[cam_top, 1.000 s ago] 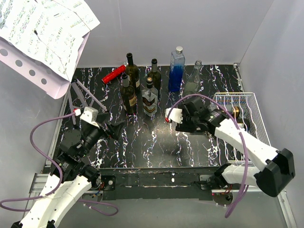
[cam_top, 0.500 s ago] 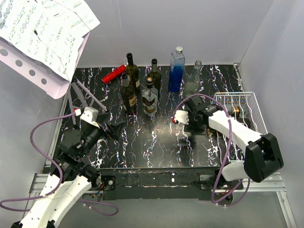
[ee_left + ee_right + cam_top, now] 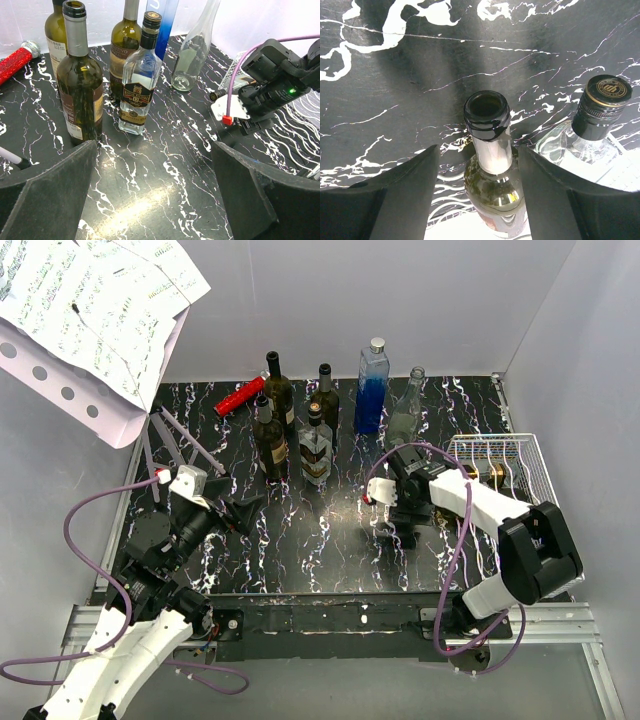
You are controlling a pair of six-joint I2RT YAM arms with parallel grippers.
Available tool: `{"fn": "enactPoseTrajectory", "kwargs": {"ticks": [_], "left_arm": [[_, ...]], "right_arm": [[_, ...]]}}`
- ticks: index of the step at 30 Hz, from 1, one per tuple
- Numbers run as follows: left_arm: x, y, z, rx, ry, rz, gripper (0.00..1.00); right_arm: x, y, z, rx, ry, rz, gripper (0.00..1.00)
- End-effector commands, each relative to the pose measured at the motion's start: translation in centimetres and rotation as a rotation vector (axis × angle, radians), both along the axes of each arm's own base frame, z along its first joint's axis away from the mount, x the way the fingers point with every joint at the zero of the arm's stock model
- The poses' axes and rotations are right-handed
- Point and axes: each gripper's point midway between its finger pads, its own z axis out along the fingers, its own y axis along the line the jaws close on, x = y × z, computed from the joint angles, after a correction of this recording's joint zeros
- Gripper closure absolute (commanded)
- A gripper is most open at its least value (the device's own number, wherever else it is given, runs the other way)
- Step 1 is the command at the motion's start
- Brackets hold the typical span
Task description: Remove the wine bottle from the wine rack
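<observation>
Inward comes my right elbow since a second back, and my right gripper (image 3: 476, 150) has come down toward the black marbled tabletop (image 3: 320, 540) by the white wire-grid wine rack (image 3: 535, 475) at 3 o'clock. Its fingers stand apart, one on either side of the neck of the dark green glass wine bottle (image 3: 492, 155), with a sliver of gap on each side and nothing clamped yet. The bottle rests in the rack, neck reaching out over the table. My left gripper (image 3: 150, 195) hangs spread wide at 9 o'clock, holding nothing.

Trouble I foresee: that neck is smooth glass, so a lift from there may let the heavy body slip or swing. The body could also snag the wires. The clear glass bottle with the black cap (image 3: 606, 92) sits just beside, at 3 o'clock of the neck, and a bump might shift it.

My right wrist camera shows those gaps. From overhead my forearm covers the bottle, but that view shows the cluster of standing glass bottles (image 3: 270, 445) at 12 o'clock.
</observation>
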Motion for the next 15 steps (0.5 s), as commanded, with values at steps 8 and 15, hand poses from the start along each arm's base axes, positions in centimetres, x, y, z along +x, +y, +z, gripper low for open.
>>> {"fn": "enactPoseTrajectory", "kwargs": {"ticks": [8, 15], "left_arm": [[-0.4, -0.1, 0.6, 0.000, -0.023, -0.015, 0.02], [-0.5, 0.0, 0.9, -0.008, -0.033, -0.013, 0.02]], "right_arm": [[0.9, -0.7, -2.6, -0.033, -0.003, -0.036, 0.31], [0.8, -1.5, -4.7, -0.059, 0.015, -0.071, 0.33]]}}
